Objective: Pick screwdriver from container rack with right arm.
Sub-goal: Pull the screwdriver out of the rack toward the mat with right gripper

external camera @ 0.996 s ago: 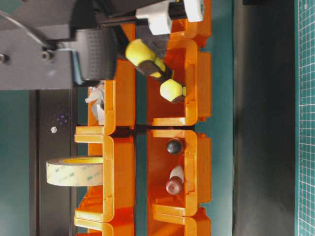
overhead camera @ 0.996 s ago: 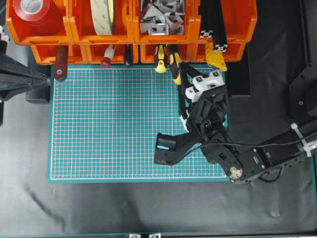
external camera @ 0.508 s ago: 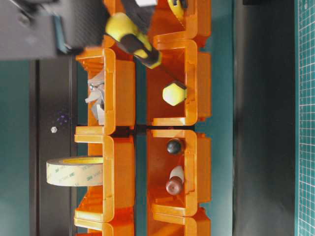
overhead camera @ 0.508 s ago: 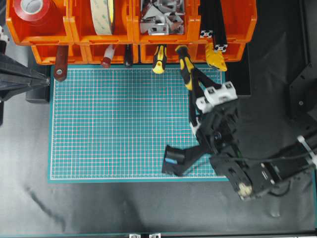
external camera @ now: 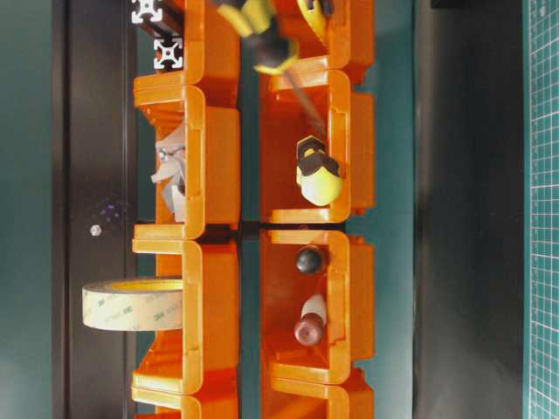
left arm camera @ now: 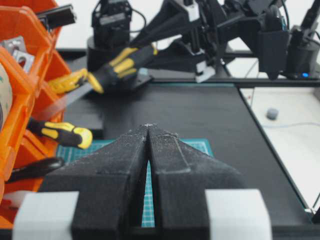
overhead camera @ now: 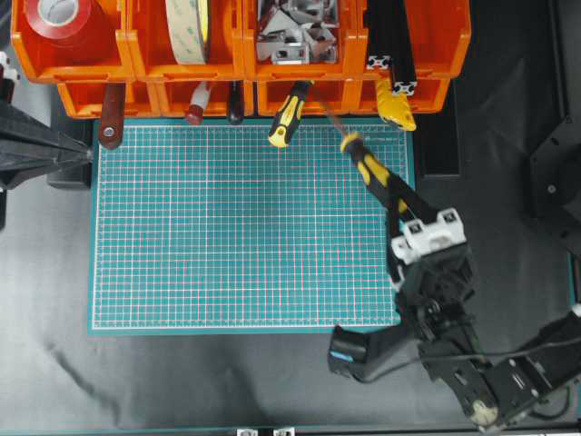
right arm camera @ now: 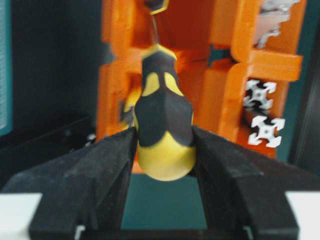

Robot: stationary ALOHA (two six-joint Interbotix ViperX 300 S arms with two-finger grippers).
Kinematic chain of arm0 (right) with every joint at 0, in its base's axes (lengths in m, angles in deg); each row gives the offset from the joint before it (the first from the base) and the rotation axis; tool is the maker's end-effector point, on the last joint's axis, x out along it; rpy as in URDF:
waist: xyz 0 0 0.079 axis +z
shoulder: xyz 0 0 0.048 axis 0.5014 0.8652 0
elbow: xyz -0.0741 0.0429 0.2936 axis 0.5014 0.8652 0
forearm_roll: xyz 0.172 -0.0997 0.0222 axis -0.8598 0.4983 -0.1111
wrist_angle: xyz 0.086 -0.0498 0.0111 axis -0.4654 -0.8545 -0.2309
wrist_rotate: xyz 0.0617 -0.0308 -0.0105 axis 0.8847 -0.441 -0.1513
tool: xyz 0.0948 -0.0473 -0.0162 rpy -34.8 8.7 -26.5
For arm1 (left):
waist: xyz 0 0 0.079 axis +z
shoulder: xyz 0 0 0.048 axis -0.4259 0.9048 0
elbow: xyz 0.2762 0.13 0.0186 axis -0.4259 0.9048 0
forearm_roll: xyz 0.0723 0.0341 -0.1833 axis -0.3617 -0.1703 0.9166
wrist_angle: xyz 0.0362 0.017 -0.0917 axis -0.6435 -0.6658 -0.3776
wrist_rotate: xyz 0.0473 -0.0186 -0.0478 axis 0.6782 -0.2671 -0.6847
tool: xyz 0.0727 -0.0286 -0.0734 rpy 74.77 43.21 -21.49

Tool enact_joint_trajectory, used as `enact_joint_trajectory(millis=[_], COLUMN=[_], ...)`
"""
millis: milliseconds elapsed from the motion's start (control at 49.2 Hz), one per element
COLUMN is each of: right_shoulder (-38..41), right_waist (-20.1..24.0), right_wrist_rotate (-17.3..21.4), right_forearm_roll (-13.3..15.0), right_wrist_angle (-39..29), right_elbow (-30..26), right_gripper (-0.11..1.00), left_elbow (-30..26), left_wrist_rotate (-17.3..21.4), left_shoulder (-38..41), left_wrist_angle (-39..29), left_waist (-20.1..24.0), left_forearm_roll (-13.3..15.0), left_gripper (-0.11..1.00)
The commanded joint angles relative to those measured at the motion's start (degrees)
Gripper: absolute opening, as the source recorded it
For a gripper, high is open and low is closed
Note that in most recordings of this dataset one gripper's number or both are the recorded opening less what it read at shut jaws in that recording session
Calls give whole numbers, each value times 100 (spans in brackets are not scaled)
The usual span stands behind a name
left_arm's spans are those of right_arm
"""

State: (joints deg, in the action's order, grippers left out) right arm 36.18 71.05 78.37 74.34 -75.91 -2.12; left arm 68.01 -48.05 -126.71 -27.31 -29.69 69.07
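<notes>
Slim screwdriver (overhead camera: pixel 374 173) pulled from orange plastic rack (overhead camera: pixel 245 54) w/ right hand (overhead camera: pixel 404 213).

Bright orange container rack (overhead camera: pixel 136 64). Yellow-and-black handle, dark shaft on screwdriver (overhead camera: pixel 377 174). Black right end effector (right arm camera: pixel 162 150) with white pieces. Teal-green mat (overhead camera: pixel 227 227) ruled in fine white grid. Red tape roll (overhead camera: pixel 56 16). Cream tape roll (external camera: pixel 131 304). Black bench (overhead camera: pixel 182 381).

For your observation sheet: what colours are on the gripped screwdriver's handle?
Yellow and black screwdriver; right wrist view.
</notes>
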Motion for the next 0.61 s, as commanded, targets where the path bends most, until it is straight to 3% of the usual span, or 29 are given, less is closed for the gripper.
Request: enact_joint_trajectory(millis=[0, 346, 590], right_shoulder=[-97, -35, 97], right_waist=[167, 958, 1406], right_wrist_rotate=[9, 18, 26], right_forearm_roll=[-26, -53, -53], right_wrist_angle=[-202, -1283, -1389], right_elbow=[-88, -510, -993], right_gripper=[37, 36, 36], left_elbow=[-167, -185, -193], left_wrist_rotate=[-18, -35, -220], left_shoulder=[35, 35, -9], left_wrist_angle=[53, 53, 35], left_waist=[-9, -18, -18], left_forearm_roll=[-26, -18, -18], left_gripper=[0, 0, 0])
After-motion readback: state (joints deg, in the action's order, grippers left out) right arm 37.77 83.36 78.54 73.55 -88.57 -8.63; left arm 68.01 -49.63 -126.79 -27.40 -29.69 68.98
